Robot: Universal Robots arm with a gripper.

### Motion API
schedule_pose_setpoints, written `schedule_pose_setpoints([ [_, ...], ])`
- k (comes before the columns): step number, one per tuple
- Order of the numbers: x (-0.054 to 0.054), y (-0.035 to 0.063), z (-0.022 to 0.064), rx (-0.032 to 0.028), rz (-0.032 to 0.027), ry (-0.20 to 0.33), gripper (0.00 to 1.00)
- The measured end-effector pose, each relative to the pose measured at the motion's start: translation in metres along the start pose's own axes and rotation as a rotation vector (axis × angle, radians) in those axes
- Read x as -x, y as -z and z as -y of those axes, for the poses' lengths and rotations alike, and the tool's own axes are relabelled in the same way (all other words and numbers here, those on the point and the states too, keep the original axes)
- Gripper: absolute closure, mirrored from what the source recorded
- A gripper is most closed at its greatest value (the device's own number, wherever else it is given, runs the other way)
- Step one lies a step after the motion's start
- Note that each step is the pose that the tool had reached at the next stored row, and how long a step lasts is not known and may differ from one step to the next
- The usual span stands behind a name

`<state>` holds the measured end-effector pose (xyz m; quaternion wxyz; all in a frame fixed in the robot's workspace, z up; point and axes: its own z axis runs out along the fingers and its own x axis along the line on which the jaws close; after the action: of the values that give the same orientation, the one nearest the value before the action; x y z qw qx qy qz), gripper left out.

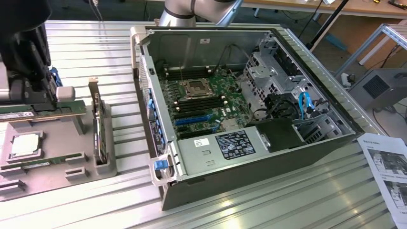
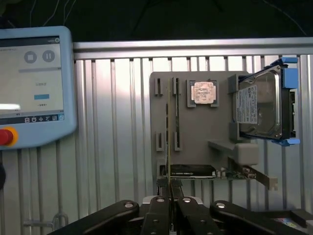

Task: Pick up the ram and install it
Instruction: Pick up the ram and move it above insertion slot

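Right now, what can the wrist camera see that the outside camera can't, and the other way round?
Wrist view's extra: a control screen with a red button beside the ribbed table. Exterior view's extra: the open computer case, its motherboard and a printed sheet. In both: the grey holder with the silver processor chip and the hard drive, and the pincer closed on the thin green ram.
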<state>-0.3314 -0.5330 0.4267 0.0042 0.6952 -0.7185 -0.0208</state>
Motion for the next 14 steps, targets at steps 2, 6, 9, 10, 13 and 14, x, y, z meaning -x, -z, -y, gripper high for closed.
schedule_pose_setpoints([
  [2,0.0,0.0002,0.006,0.0,0.0,0.0,0.87],
  [6,0.001,0.0006,0.0185,0.0,0.0001,0.0,0.87],
  [9,0.001,0.001,0.0286,0.0001,0.0,0.0,0.87],
  [10,0.001,0.0011,0.0321,0.0001,0.0,0.0,0.87],
  [13,0.002,0.0016,0.0467,0.0002,0.0,0.0,0.87],
  [14,0.002,0.0017,0.05,0.0001,0.0001,0.0,0.87],
])
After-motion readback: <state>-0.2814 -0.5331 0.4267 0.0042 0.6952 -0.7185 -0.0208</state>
